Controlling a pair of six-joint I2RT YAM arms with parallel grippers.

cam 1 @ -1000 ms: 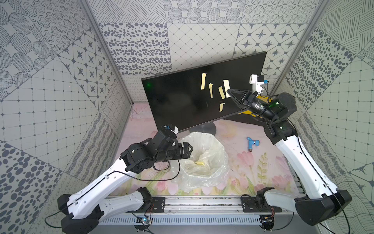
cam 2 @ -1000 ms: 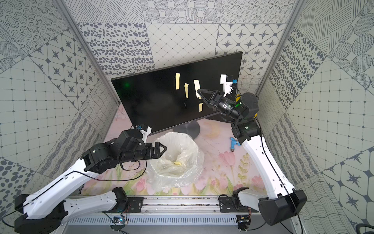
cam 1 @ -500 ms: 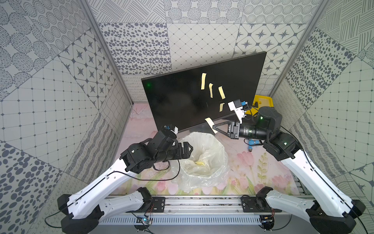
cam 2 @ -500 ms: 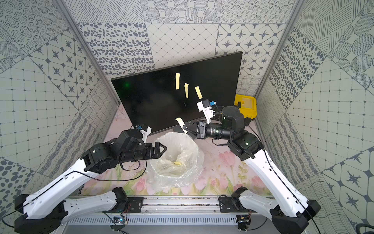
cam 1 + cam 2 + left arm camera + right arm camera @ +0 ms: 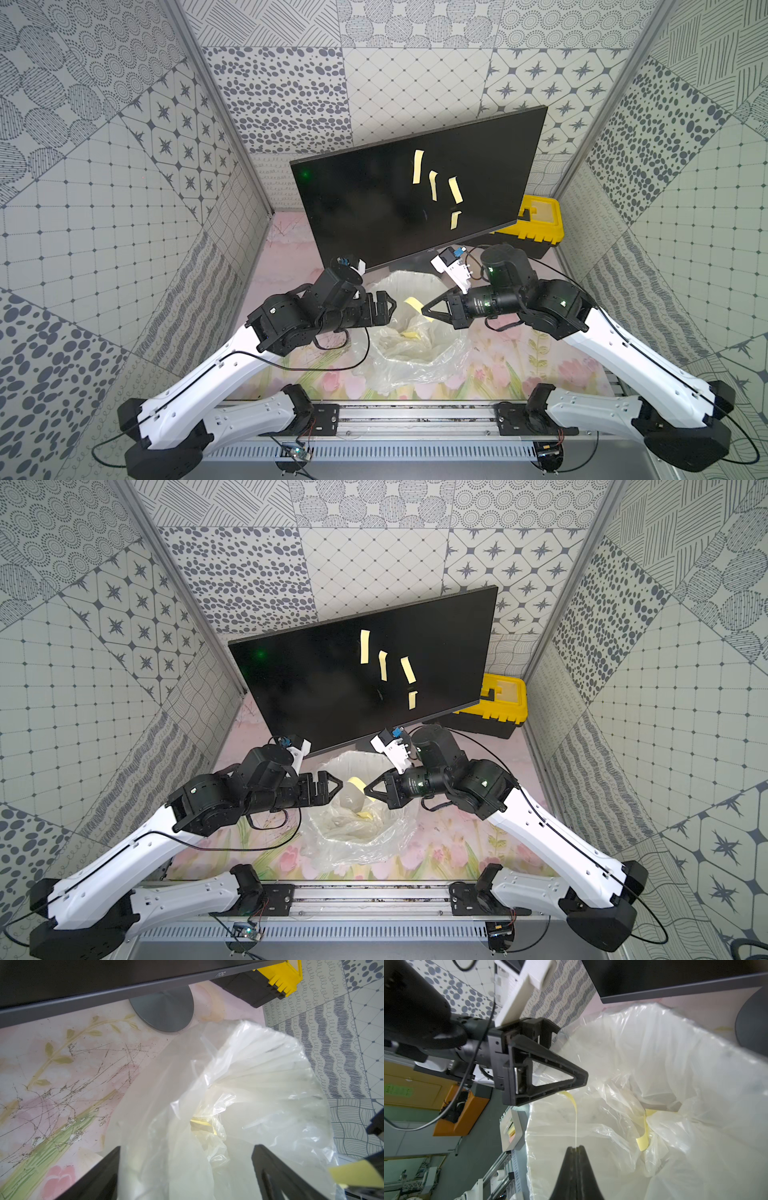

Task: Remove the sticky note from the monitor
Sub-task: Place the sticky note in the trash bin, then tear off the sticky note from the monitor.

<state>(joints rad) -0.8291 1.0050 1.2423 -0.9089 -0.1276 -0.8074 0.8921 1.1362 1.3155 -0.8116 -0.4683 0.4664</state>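
Left hand (image 5: 392,308): released. In the left wrist view its fingers (image 5: 108,1167) stand wide apart with nothing gripped, and the near-left rim of the plastic bag (image 5: 436,361) lies between them.

The bag sits open on the table (image 5: 540,361), near centre, just in front of the monitor's stand base. Yellow scraps (image 5: 409,333) lie in the bottom of it.

The sticky note (image 5: 411,302) is off the screen and in the air over the bag mouth, between the two hands. One end is pinched and the strip curls toward the left hand. Can't tell if it touches that hand.

Right hand (image 5: 424,309): clenched on the sticky note, tips pointing left at the left hand and near it.

The monitor (image 5: 365,216) stands upright at far centre. Four more notes (image 5: 455,190) are stuck on the right half of its screen.

Yellow-and-black toolbox (image 5: 540,216): far right, partly behind the monitor's right edge.
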